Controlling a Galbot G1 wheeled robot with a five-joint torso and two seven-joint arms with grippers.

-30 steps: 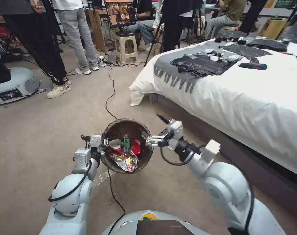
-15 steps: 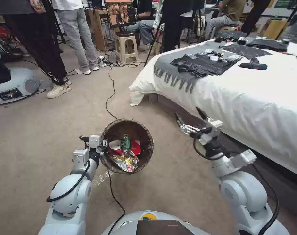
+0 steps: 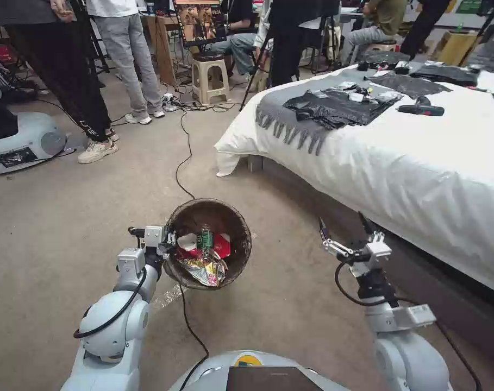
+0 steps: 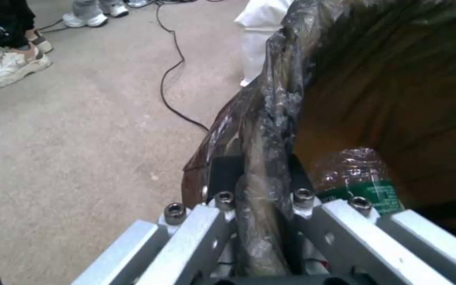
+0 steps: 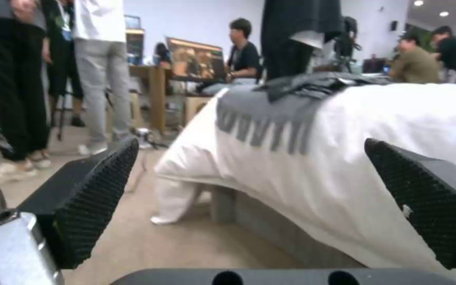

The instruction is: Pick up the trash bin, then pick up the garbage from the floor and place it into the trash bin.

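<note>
Ahead of you beige carpet (image 3: 83, 217) runs to a white-sheeted bed (image 3: 420, 163) on the right, with a plastic stool (image 3: 210, 76) and wooden table (image 3: 162, 43) at the back.

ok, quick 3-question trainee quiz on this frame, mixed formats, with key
1. True or false: the left gripper is shut on the rim of the trash bin.
2. The right gripper is: A) holding a wrapper, B) open and empty beside the bed, C) inside the bin.
3. Fill in: the green-labelled bottle lies in the ___.

Key: 1 true; 2 B; 3 trash bin.
</note>
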